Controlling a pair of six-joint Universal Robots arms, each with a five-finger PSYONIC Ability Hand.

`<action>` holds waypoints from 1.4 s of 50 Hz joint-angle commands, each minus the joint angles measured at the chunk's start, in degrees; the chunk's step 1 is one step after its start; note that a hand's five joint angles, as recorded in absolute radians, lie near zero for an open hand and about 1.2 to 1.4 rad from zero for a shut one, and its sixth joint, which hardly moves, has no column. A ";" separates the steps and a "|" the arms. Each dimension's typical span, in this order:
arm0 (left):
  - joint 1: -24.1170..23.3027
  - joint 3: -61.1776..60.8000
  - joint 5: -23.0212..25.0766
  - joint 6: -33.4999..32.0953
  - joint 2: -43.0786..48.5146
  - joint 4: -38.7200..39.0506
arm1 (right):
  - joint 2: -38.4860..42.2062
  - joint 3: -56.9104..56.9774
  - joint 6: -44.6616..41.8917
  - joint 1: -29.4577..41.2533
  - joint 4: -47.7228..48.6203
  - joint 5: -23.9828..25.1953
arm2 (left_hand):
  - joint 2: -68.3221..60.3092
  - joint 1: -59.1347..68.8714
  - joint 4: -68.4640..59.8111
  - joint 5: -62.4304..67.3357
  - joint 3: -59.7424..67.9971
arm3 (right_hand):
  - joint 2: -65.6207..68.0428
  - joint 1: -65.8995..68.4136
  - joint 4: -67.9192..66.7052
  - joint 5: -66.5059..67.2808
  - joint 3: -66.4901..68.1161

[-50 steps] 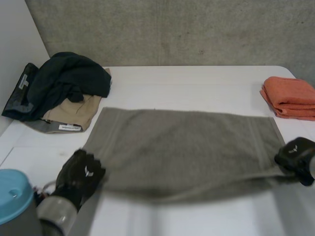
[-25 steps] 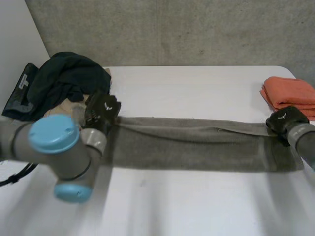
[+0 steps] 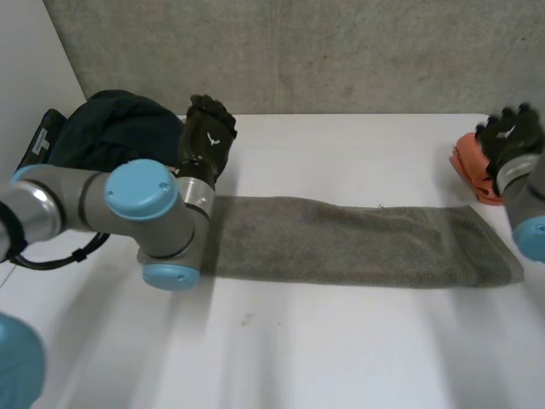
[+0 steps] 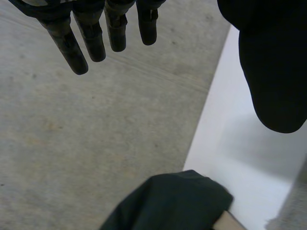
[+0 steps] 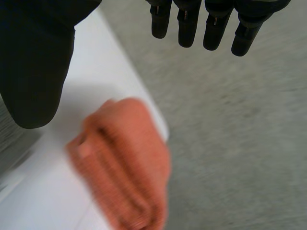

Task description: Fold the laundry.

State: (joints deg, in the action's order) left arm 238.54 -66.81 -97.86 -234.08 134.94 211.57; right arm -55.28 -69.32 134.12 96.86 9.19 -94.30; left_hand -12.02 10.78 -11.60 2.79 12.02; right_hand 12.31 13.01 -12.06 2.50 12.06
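Note:
A grey-green towel (image 3: pixel 358 243) lies folded into a long strip across the middle of the white table (image 3: pixel 341 358). My left hand (image 3: pixel 206 141) is raised beyond the towel's left end, fingers (image 4: pixel 76 43) straight and spread, holding nothing. My right hand (image 3: pixel 511 136) is lifted past the towel's right end, over the folded orange towel (image 3: pixel 473 166). Its fingers (image 5: pixel 211 26) are straight and apart, with nothing in them. The orange towel (image 5: pixel 124 163) lies below that palm.
A heap of dark clothes (image 3: pixel 111 136) with a tan piece sits at the table's back left, beside my left hand; the dark garment (image 4: pixel 168 201) lies to the left of that hand. A grey concrete wall (image 3: pixel 298 51) stands behind the table.
Both hands carried the towel's near edge over to its far edge, folding it into a strip, then let go, opened and lifted away beyond it.

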 commanded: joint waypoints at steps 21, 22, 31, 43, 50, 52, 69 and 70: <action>1.05 -25.47 3.73 14.97 -21.39 0.15 | -15.74 -37.11 3.42 -19.08 1.07 27.50 | 2.02 -0.78 1.60 -2.79 -2.02 | 12.24 11.54 -12.49 12.05 12.49; 1.13 -25.38 3.73 15.06 -21.30 0.15 | -15.21 -37.11 3.51 -19.08 2.14 27.50 | 2.02 -0.78 1.60 -2.79 -2.02 | 12.24 11.54 -12.49 12.05 12.49; 1.05 -25.65 3.47 15.32 -20.77 0.33 | -8.62 -35.18 3.25 -18.90 5.05 27.76 | 2.02 -0.78 1.60 -2.79 -2.02 | 41.90 41.20 -42.15 41.71 42.15; 0.87 -26.70 2.85 15.32 -22.09 0.16 | -10.62 -30.97 -0.08 -27.58 5.32 23.90 | 2.02 -0.78 1.60 -2.79 -2.02 | 67.69 66.99 -67.94 67.50 67.94; 1.75 -29.95 3.29 15.41 -26.22 0.07 | -12.39 -27.97 -14.47 -30.69 5.92 23.46 | 2.02 -0.78 1.60 -2.79 -2.02 | 67.69 66.99 -67.94 67.50 67.94; 2.19 -30.83 3.29 15.41 -27.10 0.07 | -12.65 -27.88 -16.43 -28.50 5.93 23.54 | 2.02 -0.78 1.60 -2.79 -2.02 | 67.69 66.99 -67.94 67.50 67.94; 2.54 -33.64 3.03 19.10 -32.11 -0.02 | -3.53 -18.22 -17.05 27.13 16.91 30.75 | 2.02 -0.78 1.60 -2.79 -2.02 | 67.69 66.99 -67.94 67.50 67.94; 2.54 -33.73 3.03 19.10 -32.11 -0.02 | -1.86 -17.34 -17.40 28.89 16.48 31.10 | 2.02 -0.78 1.60 -2.79 -2.02 | 67.69 66.99 -67.94 67.50 67.94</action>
State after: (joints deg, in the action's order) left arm 241.11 -99.83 -94.81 -215.88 103.26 211.54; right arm -67.29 -91.03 118.01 109.32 24.50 -67.75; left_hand -12.02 10.79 -11.60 2.79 12.02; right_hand 67.53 63.83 -68.64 56.80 68.13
